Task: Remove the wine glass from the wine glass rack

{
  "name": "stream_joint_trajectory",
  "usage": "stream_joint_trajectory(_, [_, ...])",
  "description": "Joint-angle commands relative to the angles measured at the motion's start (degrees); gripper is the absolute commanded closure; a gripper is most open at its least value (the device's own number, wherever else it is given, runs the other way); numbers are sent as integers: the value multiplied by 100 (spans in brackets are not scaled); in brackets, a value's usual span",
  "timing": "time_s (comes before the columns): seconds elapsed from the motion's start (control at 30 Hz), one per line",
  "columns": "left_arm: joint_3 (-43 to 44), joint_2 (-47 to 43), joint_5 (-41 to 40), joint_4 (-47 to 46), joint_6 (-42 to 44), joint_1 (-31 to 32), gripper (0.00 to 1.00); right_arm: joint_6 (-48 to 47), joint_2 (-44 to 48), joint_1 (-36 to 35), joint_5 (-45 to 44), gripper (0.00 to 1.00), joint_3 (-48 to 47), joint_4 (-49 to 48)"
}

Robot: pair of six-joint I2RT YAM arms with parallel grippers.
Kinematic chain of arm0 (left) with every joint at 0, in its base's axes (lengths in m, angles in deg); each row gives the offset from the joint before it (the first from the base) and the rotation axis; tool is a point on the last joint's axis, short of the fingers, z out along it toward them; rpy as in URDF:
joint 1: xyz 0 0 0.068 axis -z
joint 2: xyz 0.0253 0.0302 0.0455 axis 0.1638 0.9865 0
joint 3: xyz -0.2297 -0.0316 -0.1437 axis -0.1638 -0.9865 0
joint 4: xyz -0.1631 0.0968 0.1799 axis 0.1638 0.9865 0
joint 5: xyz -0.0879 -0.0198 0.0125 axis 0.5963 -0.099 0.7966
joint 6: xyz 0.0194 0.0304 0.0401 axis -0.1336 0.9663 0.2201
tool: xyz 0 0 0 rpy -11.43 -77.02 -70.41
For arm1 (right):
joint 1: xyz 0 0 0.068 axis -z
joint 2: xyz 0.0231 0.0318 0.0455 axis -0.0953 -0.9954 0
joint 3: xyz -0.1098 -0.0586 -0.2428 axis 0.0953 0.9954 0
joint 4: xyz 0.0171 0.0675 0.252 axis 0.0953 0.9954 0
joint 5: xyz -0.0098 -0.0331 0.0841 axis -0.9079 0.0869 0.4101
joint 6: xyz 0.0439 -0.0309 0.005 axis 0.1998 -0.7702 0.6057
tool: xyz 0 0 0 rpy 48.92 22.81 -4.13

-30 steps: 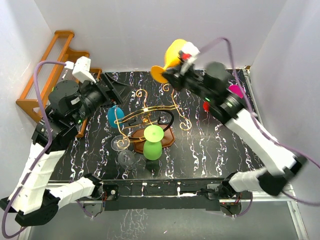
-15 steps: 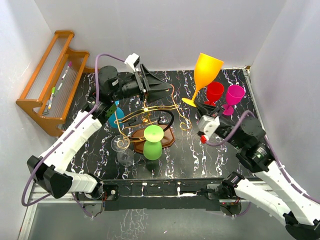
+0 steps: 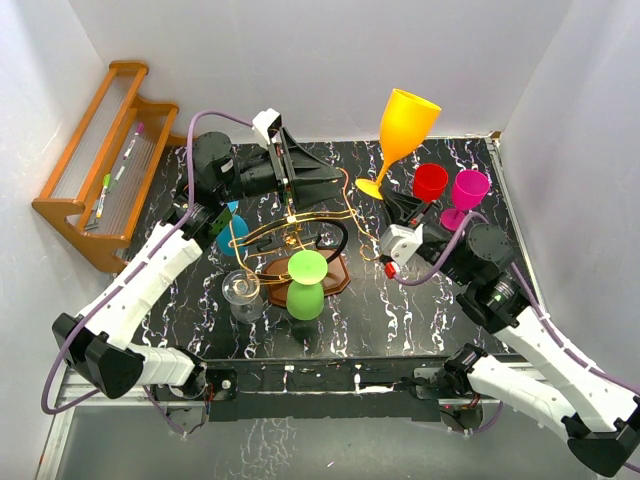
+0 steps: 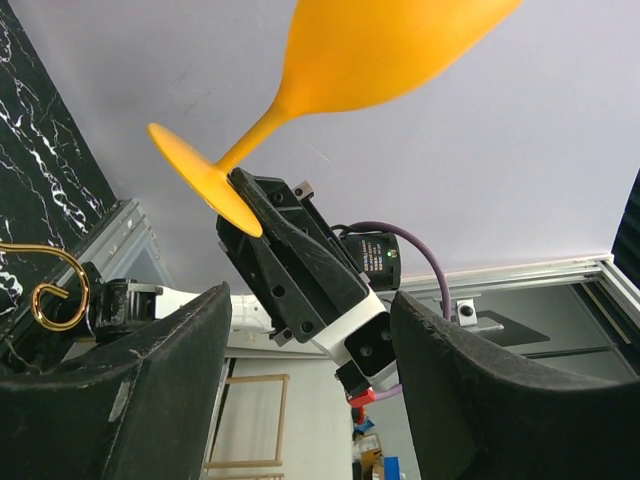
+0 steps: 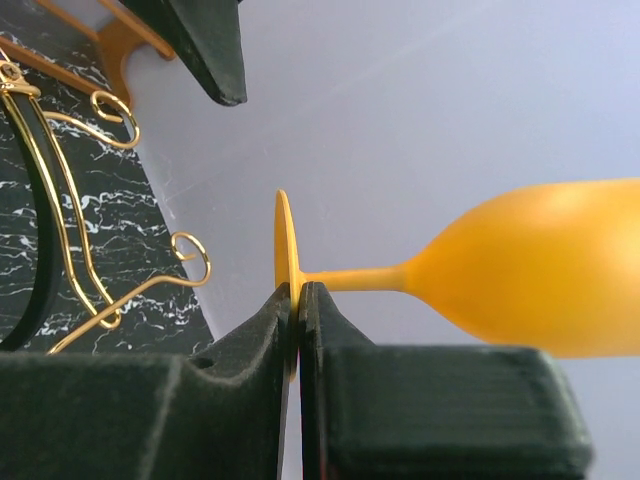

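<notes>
Lowered slightly since a moment ago, my right hand (image 3: 388, 197) stays pinched on the foot of the orange wine glass (image 3: 405, 120), clear of the wine glass rack (image 3: 300, 222) beside it. My left hand (image 3: 335, 180) hangs spread above the rack, holding nothing, near that foot.

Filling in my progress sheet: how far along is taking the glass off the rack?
Done: the orange glass is off the gold wire rack, held up high. In hand: the right gripper is shut on the edge of its foot; the left gripper hangs open, empty. Left: probably setting it down; a green glass sits at the rack.
</notes>
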Motion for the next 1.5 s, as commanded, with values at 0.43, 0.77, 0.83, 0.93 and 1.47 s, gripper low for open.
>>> stream_joint_trajectory(0.43, [-198, -2, 128, -323, -175, 7, 37, -260, -546, -303, 418, 92, -325, -1393])
stream_joint_trajectory(0.77, [-240, 100, 34, -329, -152, 12, 43, -622, -604, -725, 322, 92, -363, -1255])
stream_joint_trajectory(0.83, [-247, 115, 43, -376, -168, 9, 54, -651, -661, -777, 298, 92, -398, -1153])
stream_joint_trajectory(0.93, [-314, 79, 92, -494, -194, 10, 78, -655, -667, -861, 251, 92, -355, -1189])
stream_joint_trajectory(1.47, [796, -1310, -2716, 2233, 2491, 5, 100, 2235, 206, -988, -1180, 70, -365, 210])
